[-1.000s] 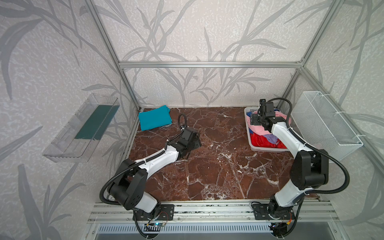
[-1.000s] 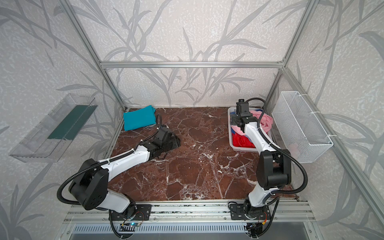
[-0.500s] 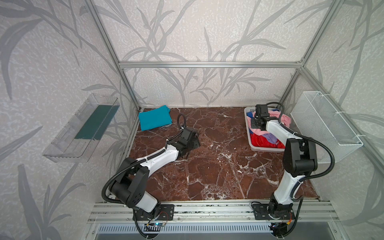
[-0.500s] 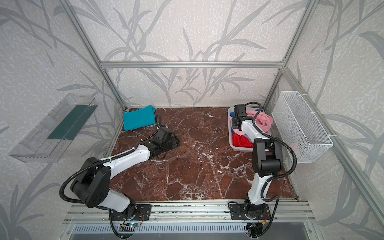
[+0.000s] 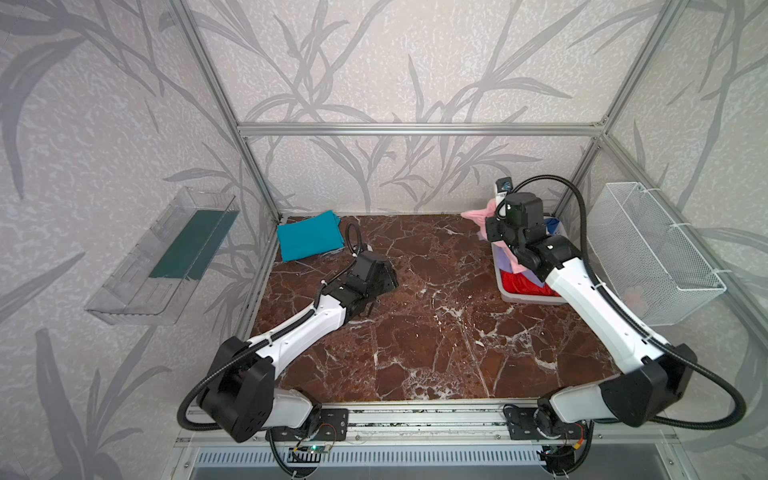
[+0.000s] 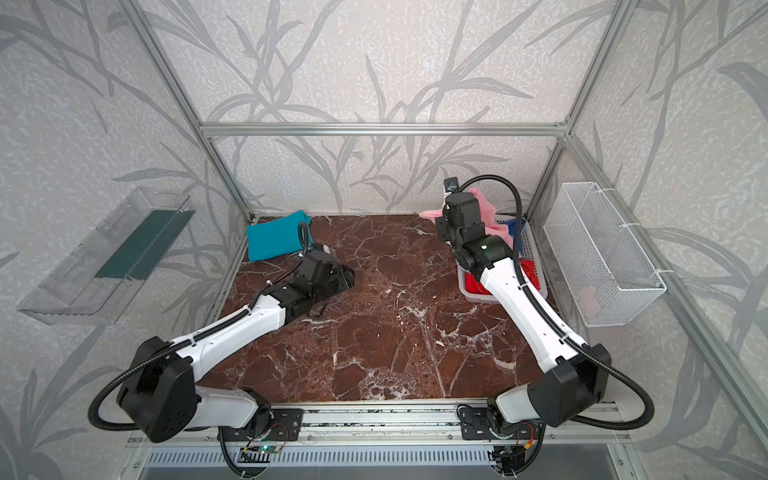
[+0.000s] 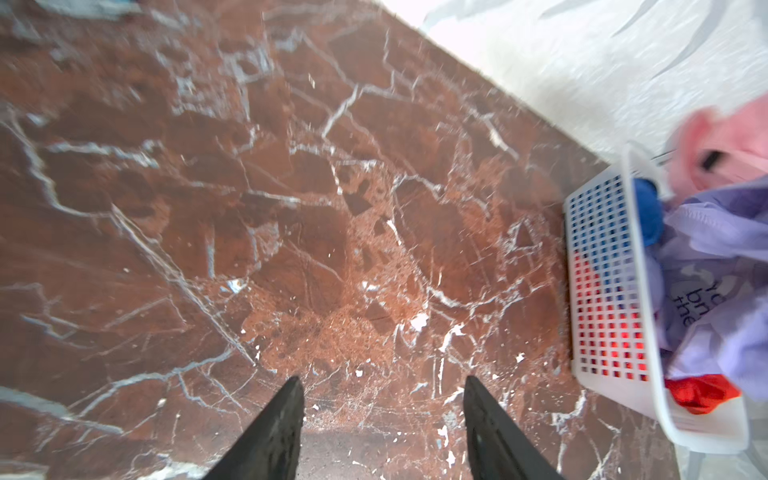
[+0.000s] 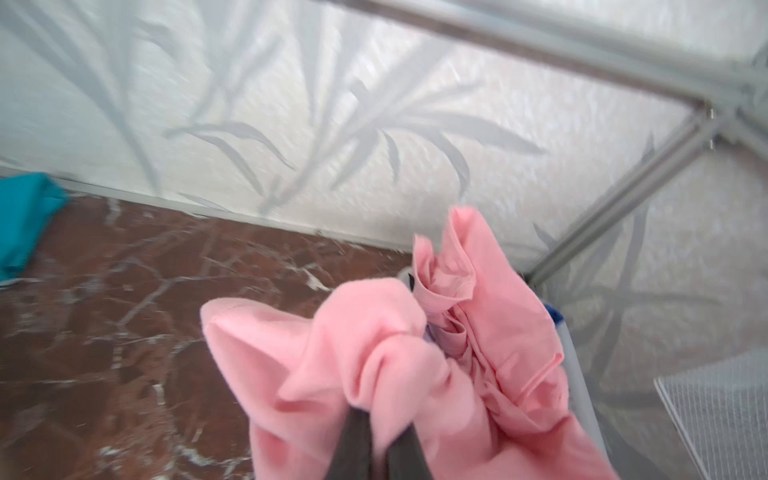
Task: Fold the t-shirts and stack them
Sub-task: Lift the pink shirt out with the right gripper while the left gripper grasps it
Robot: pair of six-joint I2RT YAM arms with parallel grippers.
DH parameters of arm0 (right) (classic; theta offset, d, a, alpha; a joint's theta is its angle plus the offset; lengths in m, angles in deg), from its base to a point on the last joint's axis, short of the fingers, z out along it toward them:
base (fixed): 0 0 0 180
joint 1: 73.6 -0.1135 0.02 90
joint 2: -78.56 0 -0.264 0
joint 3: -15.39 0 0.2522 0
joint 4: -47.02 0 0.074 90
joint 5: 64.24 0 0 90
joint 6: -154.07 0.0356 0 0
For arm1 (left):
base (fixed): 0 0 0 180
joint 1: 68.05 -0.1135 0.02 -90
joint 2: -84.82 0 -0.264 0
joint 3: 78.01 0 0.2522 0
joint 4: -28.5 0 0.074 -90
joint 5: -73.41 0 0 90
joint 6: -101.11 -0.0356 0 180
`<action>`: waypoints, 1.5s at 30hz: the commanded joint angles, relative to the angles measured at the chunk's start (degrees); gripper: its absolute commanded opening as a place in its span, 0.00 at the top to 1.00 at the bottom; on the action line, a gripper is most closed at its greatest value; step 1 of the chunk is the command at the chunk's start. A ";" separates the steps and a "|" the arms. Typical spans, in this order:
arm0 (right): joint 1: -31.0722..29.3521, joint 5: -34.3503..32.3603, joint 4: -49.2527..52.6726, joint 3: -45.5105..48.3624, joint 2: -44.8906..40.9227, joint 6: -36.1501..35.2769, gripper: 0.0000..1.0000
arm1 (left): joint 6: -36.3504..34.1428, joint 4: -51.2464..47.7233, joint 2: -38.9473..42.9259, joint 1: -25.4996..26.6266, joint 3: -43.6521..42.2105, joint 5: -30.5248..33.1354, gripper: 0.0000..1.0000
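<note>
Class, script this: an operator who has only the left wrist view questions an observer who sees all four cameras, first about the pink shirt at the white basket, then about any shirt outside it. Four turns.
Operator: From the left wrist I see a pink shirt blurred at the far end of the white basket. Is anything holding it?
Observer: Yes. The right wrist view shows the right gripper shut on it, with cloth bunched between the fingers.
Operator: Is any shirt lying outside the basket?
Observer: Yes. In both top views a teal shirt lies folded at the table's far left corner.
</note>
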State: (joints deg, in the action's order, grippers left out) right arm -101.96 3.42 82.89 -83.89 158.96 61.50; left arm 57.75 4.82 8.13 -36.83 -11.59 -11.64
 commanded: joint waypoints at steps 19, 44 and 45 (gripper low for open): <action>-12.77 13.72 1.85 1.53 1.69 1.57 0.37 | -1.23 -1.67 5.02 -0.20 -2.33 1.30 0.01; 18.50 22.96 14.15 24.80 -11.44 20.23 0.34 | -9.65 -9.88 -39.06 11.46 36.11 -11.87 0.03; 18.63 23.00 13.76 24.63 -10.56 20.20 0.36 | -9.32 -9.75 -40.41 11.53 36.98 -12.36 0.06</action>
State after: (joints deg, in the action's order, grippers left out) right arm -83.67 24.35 96.70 -59.03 146.98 80.80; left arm 49.46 -2.11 -30.31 -25.64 22.58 -21.87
